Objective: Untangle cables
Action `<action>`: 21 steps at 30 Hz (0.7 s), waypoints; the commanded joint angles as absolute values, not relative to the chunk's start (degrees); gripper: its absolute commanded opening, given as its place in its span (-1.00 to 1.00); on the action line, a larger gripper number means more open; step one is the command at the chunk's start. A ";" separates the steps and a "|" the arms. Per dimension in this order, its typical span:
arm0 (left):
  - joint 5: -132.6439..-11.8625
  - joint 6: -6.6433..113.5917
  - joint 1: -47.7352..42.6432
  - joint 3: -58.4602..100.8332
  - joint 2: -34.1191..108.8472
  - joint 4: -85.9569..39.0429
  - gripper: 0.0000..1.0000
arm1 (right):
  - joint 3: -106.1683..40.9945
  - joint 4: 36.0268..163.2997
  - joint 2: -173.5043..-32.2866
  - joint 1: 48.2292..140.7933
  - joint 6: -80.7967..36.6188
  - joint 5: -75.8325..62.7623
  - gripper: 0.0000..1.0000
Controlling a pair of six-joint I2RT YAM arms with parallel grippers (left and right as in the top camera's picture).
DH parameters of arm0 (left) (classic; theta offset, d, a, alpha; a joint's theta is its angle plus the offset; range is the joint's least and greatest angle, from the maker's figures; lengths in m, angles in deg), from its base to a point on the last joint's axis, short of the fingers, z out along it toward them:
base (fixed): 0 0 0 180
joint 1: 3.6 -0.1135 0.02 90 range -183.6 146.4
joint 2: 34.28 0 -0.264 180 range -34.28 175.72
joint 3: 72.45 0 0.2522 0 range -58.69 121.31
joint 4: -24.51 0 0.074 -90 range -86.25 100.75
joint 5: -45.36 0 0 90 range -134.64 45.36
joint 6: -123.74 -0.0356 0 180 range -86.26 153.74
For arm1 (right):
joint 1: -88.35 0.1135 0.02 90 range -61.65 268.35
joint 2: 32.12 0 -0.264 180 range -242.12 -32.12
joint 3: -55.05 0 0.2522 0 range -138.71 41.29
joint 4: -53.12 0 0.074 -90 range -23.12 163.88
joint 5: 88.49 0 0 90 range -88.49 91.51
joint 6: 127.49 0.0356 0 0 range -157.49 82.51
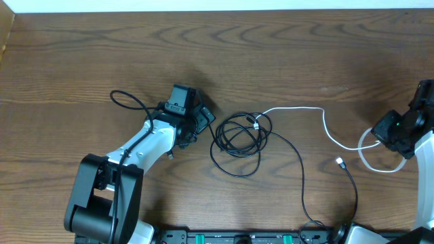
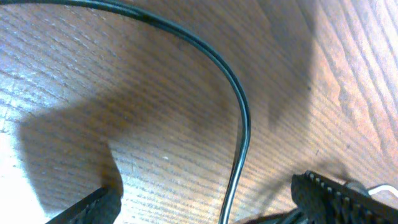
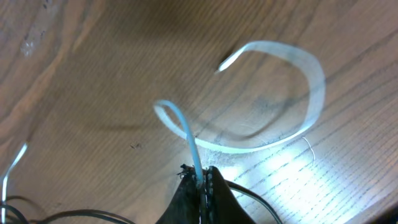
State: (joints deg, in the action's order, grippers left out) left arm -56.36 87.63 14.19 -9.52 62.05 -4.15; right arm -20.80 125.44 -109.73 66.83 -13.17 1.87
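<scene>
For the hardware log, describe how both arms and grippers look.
Left arm and right arm: white links, black joints; a black cable runs along the left. Left gripper: black, ribbed pads. Right gripper: black, with a green light.

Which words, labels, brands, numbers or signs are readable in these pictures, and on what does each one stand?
No text can be read in any view.
Table: wood grain only, no writing.
Black cable and white cable: no print visible.
Rail at the bottom edge of the overhead view: green spots, too small to tell whether they carry any marking.
</scene>
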 commanded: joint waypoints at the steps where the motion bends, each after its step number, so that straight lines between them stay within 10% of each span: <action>1: -62.46 75.58 13.84 -12.60 64.70 -3.77 0.87 | -21.25 125.68 -108.90 66.70 -14.00 1.32 -0.91; 21: -49.08 66.77 29.05 -11.07 40.65 -8.08 0.88 | -21.25 126.71 -108.90 66.70 -13.98 0.86 -0.76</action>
State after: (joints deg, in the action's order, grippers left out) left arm -55.58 67.95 25.25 -11.18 40.72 -7.93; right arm -20.80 126.34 -109.73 66.83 -13.63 1.04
